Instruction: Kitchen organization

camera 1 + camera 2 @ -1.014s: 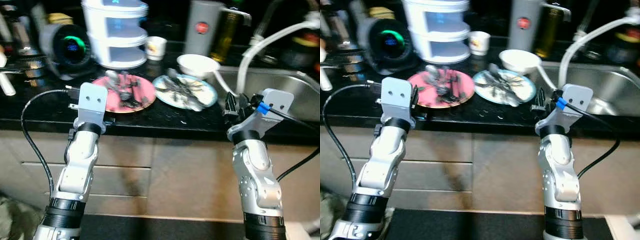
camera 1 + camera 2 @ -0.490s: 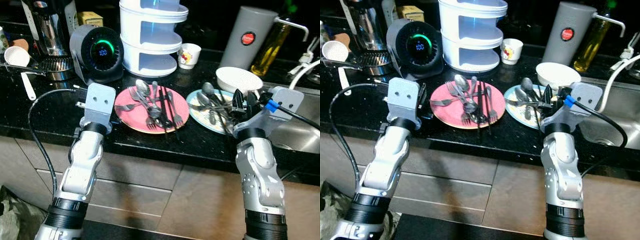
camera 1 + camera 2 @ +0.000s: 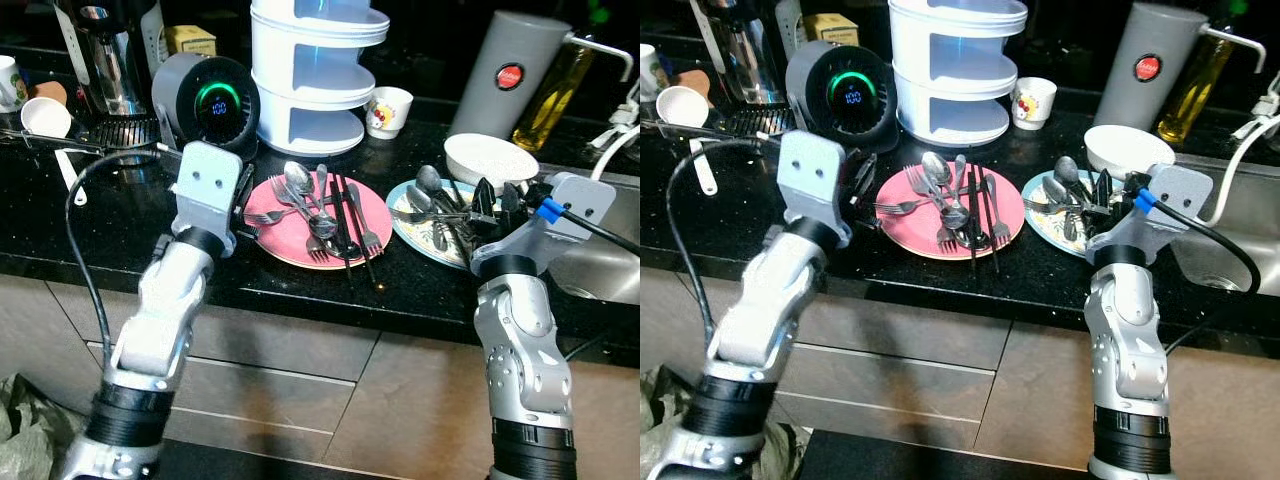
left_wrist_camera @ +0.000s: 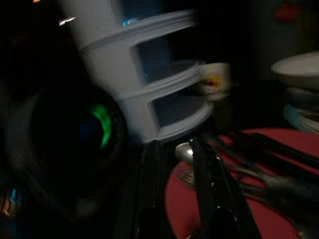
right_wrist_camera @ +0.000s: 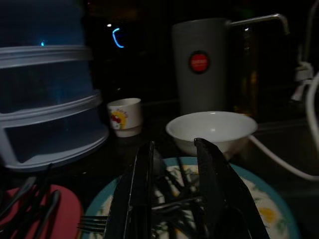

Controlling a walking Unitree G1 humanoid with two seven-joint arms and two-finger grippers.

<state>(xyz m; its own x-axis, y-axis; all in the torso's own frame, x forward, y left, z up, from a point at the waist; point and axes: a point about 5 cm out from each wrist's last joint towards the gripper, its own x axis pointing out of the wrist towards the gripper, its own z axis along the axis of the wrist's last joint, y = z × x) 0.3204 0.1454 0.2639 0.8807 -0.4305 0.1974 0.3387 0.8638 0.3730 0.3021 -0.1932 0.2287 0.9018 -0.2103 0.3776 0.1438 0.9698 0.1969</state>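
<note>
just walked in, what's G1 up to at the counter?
It stands at the black counter facing two plates of cutlery. The left gripper hovers open at the left edge of the pink plate, which holds spoons, forks and chopsticks. The right gripper is open over the near side of the blue-rimmed plate, beside the white bowl. Neither holds anything yet.

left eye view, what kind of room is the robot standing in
A home kitchen, most likely. A black countertop with drawers below carries a pink plate of cutlery, a white bowl and a steel sink, with a coffee machine at the back.
</note>
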